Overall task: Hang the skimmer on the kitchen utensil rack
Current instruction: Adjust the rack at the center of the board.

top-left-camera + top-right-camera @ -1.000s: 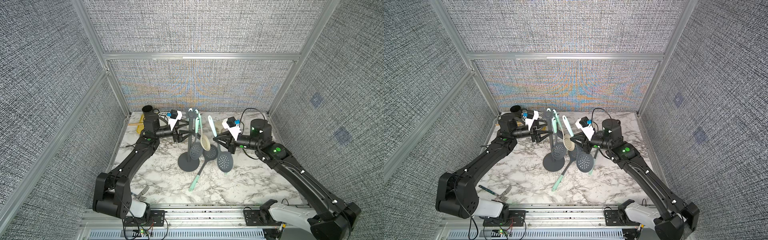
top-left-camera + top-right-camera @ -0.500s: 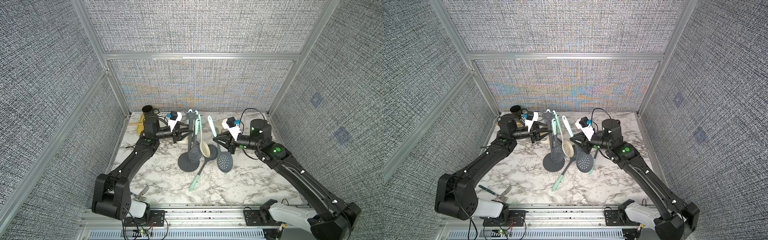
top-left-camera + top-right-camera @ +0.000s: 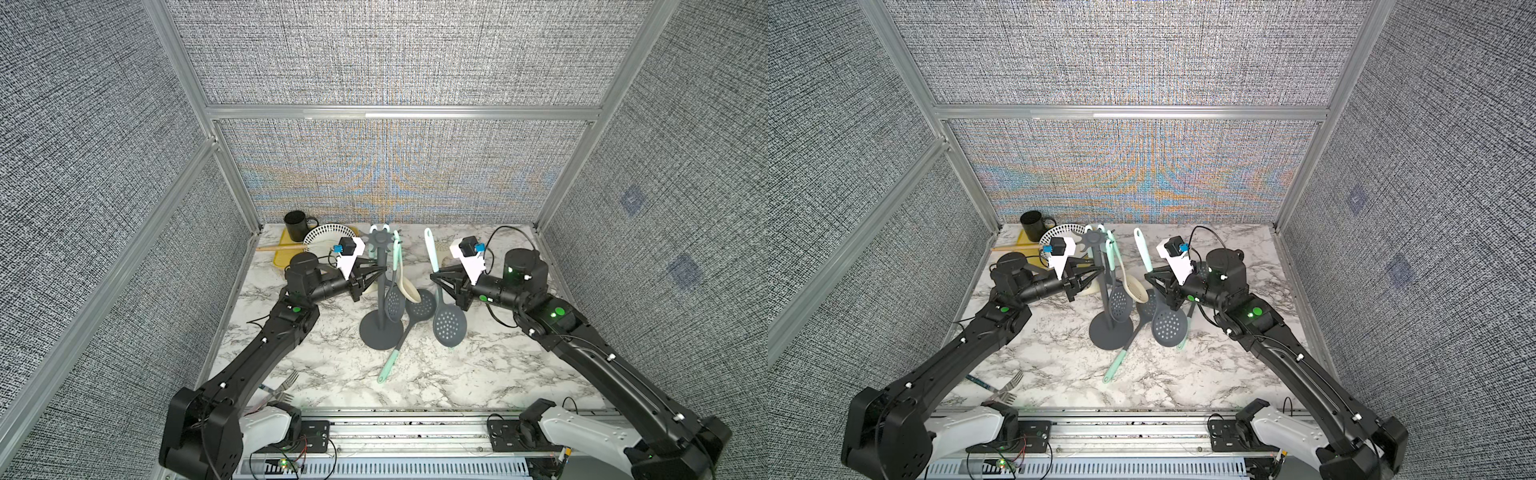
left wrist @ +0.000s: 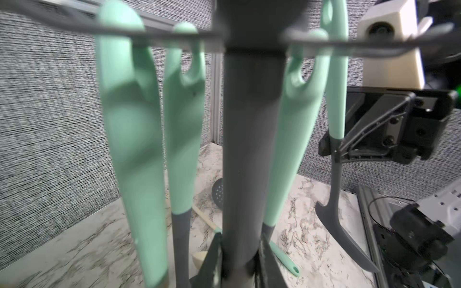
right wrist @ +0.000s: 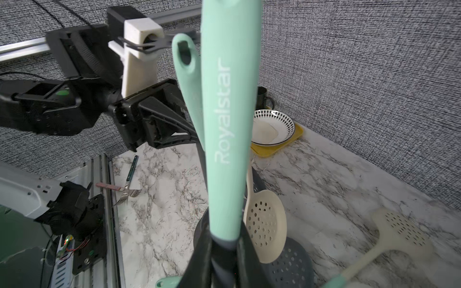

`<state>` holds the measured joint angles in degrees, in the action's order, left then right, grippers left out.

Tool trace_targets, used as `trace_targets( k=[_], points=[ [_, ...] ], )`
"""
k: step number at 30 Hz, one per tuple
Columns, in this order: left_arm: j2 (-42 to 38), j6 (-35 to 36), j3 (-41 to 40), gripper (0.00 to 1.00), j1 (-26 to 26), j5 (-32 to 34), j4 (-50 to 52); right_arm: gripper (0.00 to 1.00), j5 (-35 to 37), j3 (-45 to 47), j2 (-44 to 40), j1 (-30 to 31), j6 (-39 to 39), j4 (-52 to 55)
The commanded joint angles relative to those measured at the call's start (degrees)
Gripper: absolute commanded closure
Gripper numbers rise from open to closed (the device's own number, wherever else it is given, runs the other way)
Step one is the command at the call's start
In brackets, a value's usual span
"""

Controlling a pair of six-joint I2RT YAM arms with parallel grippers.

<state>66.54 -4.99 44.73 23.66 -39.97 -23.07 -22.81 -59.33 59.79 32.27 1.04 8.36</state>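
Left wrist view is showing the left gripper pinching the kitchen utensil rack on its pole, probably steadying it (base is sitting flat). And the right gripper is clamping the skimmer at the dark neck, holding it upright just beside the rack, apparently lining its loop up with a free hook; not hung yet. Counting: two forks, one mug, one plate, four utensils hanging, one spoon lying by the base.
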Motion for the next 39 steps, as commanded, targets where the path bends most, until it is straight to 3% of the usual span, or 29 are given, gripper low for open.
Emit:
trace_targets(
  k=[1,8,15,18,20,25,28,34,39],
  points=[
    [-2.8,0.4,-3.0,0.98,2.7,19.4,2.9,1.00,7.7,1.2,-1.0,0.4,3.1,-4.2],
    [-7.2,0.7,-4.8,0.98,10.5,40.1,4.4,1.00,9.1,1.5,-1.2,2.2,4.4,-4.5],
    [-6.5,3.3,-3.6,0.98,22.0,63.6,5.8,1.00,23.9,3.4,-2.6,10.4,8.3,-5.6],
    [-5.2,3.4,-3.3,0.98,25.0,68.2,5.0,1.00,25.5,5.6,-3.7,12.0,9.7,-7.2],
    [-4.6,2.9,-3.2,0.93,25.7,68.6,4.5,1.00,25.1,6.2,-3.8,12.0,9.9,-7.5],
    [-4.0,2.5,-2.2,0.33,25.9,65.9,4.3,1.00,25.0,4.7,-3.9,11.9,9.1,-6.0],
    [-4.4,2.4,-2.0,0.12,25.8,64.2,4.4,1.00,24.2,3.8,-3.8,11.6,8.4,-5.2],
    [-8.2,0.8,-2.9,0.05,25.9,60.5,6.7,1.00,18.3,3.4,-4.7,8.6,6.1,-3.2],
    [-14.2,-1.3,-5.4,0.04,25.9,55.7,10.9,1.00,6.2,2.3,-4.8,4.5,2.4,-0.6]
  ],
)
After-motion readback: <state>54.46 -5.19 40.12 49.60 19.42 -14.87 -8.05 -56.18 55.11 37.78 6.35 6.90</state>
